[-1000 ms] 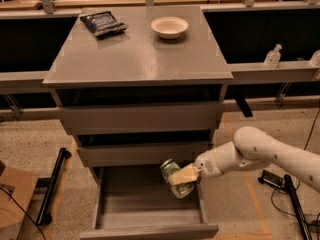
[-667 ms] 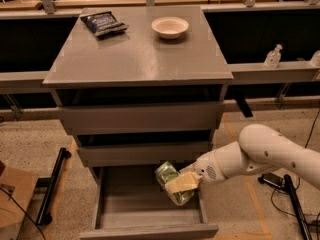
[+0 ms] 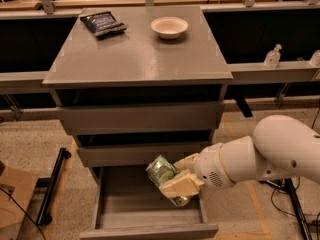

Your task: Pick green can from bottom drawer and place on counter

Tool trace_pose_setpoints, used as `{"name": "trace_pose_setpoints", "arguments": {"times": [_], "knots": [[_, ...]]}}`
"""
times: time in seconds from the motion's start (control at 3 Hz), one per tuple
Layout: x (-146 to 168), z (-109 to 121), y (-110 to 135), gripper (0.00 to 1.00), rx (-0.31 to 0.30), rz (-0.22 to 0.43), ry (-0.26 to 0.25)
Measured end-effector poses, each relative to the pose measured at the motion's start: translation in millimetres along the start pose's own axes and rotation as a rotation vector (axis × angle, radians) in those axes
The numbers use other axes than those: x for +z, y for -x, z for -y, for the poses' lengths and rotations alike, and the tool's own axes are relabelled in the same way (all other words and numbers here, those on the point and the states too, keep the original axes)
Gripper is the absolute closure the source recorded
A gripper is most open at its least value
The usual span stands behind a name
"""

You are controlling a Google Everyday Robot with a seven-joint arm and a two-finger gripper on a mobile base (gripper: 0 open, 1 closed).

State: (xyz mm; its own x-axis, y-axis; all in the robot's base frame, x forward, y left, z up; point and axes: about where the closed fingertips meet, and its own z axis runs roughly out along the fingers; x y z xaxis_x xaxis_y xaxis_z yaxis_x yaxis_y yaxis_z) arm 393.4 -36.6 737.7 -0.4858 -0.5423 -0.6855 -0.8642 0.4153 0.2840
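Observation:
The green can [image 3: 161, 171] is a small shiny green drink can, tilted, held over the open bottom drawer [image 3: 150, 218]. My gripper [image 3: 176, 179], at the end of the white arm coming in from the right, is shut on the can, its pale fingers [image 3: 181, 185] around the can's lower part. The can hangs above the drawer's grey floor, near its right side. The counter [image 3: 137, 54] is the grey slab on top of the cabinet, well above the gripper.
A dark blue chip bag [image 3: 103, 23] and a white bowl [image 3: 169, 27] lie at the back of the counter. Two closed drawer fronts [image 3: 140, 118] sit above the open one. A black stand [image 3: 52, 186] lies on the floor at left, cables at right.
The gripper with the can has moved left and higher over the open drawer, and the arm has swung closer to the camera.

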Motion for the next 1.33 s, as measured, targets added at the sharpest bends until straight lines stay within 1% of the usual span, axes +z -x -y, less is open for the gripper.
{"name": "trace_pose_setpoints", "arguments": {"times": [0.33,0.67,1.0,1.33], "knots": [[-2,1,1,1.0,0.006,0.027,-0.009],[-2,1,2,1.0,0.007,0.03,-0.01],[-26,7,37,1.0,-0.061,0.018,-0.034],[-62,13,95,1.0,-0.201,-0.085,-0.046]]}}
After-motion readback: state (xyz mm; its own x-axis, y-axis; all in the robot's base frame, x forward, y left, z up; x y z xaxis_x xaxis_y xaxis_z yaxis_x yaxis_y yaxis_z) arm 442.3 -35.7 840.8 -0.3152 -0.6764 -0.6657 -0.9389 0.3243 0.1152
